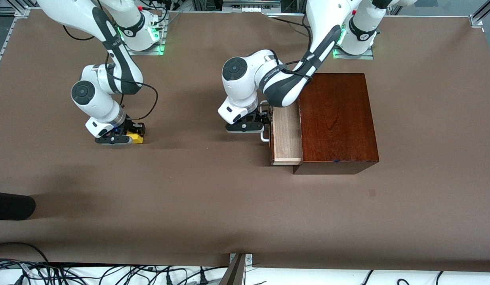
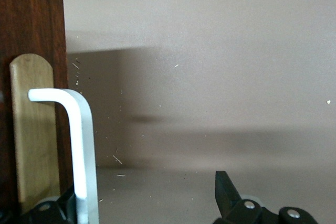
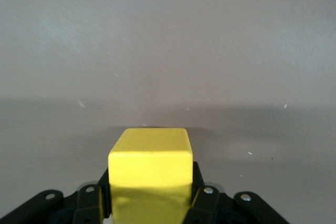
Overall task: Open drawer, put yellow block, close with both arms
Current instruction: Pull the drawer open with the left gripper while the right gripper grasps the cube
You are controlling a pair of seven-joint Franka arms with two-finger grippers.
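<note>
The left pincer (image 1: 264,118) stands spread at the handle (image 1: 264,136) of the drawer (image 1: 286,134) (pulled partly out). Well toward the right arm's end from the drawer, the bent right pincer (image 1: 128,134) pinches the yellow block (image 1: 137,137) low on the surface (image 1: 213,198).

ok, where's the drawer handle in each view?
Front view: the white handle sticks out from the drawer front, right beside the left end effector.
Left wrist view: handle is close up, between the open fingers.
Right wrist view: not in it, only the yellow block.
Shared landmark: the brown table cover.
</note>
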